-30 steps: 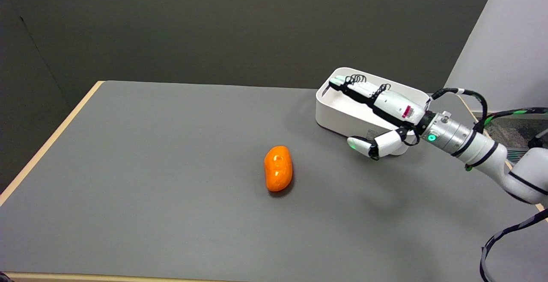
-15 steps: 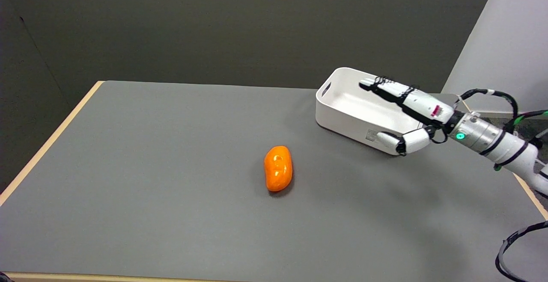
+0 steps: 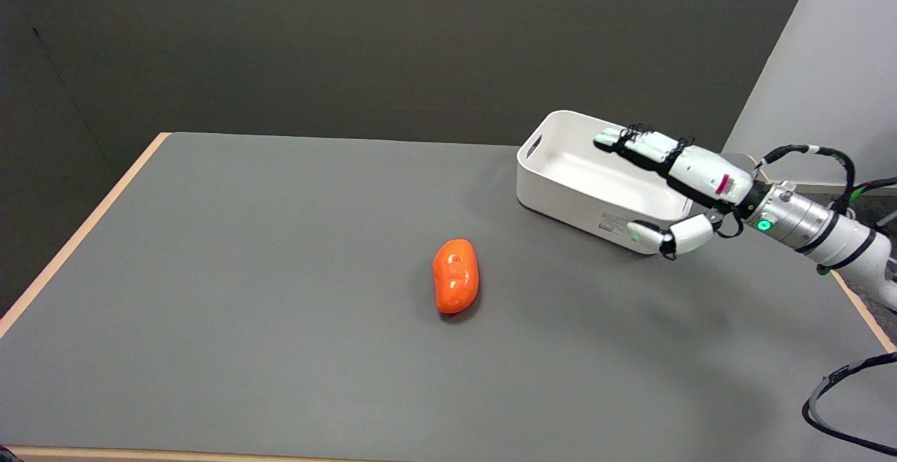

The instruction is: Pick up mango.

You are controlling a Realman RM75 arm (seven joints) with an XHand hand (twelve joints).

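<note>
Mango (image 3: 455, 276) lies alone near the middle of the grey tabletop (image 3: 245, 273), untouched. My right hand (image 3: 673, 185) is well apart, over the white bin (image 3: 560, 185), fingers spread and holding nothing.

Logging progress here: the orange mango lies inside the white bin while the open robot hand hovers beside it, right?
Not quite. The head view shows the mango on the grey table, outside the white bin; the robot hand is open, holding nothing.
</note>
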